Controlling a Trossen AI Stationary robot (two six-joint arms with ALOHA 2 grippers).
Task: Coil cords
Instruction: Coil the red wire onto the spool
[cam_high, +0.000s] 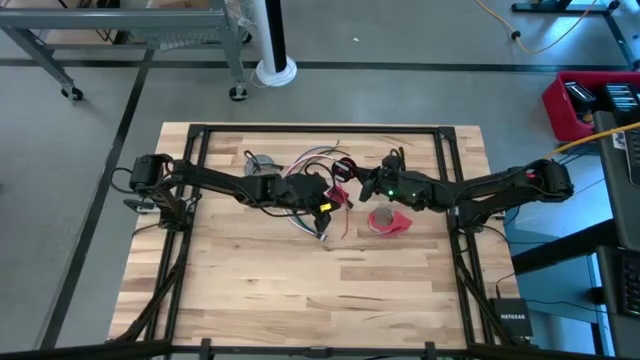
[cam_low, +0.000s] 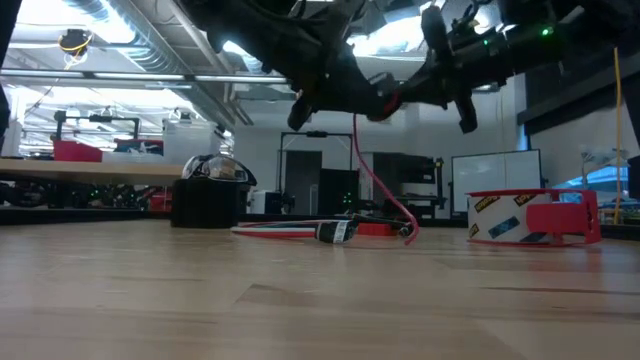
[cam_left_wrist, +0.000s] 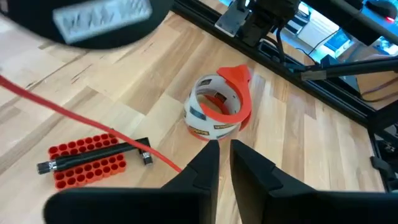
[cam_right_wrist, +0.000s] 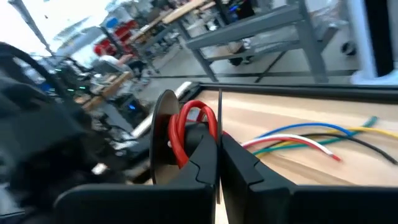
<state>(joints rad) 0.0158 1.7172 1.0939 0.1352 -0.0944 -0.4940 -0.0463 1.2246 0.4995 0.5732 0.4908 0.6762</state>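
The cord bundle (cam_high: 318, 165) of thin red, white and dark wires lies between my two grippers at the table's middle. Its loose coloured ends also show in the right wrist view (cam_right_wrist: 311, 140). My right gripper (cam_high: 358, 188) is raised and shut on the rim of a spool of red cord (cam_right_wrist: 186, 134). That cord hangs down to the table (cam_low: 385, 190). My left gripper (cam_high: 325, 205) hovers beside the right one, its fingers (cam_left_wrist: 205, 163) nearly together with nothing seen between them. The red cord (cam_left_wrist: 93, 121) runs past one of those fingers. A small grey coil (cam_high: 262, 162) lies at the far left. My right gripper pinches the spool's thin rim between its two fingertips (cam_right_wrist: 218, 149), with looped turns of the red cord bunched just ahead of the fingers. The held part is clear of the table. The cord hangs slack below, and its lower end (cam_low: 408, 232) lies on the wood. Whether my left gripper touches the cord, I cannot tell.
A red tape roll (cam_high: 390, 220) stands on the table near the right gripper, and shows ahead of the left fingers (cam_left_wrist: 217, 112). A small red block with holes (cam_left_wrist: 87, 163) has a black plug (cam_left_wrist: 93, 155) lying on it. A black frame (cam_high: 200, 135) borders the tabletop.
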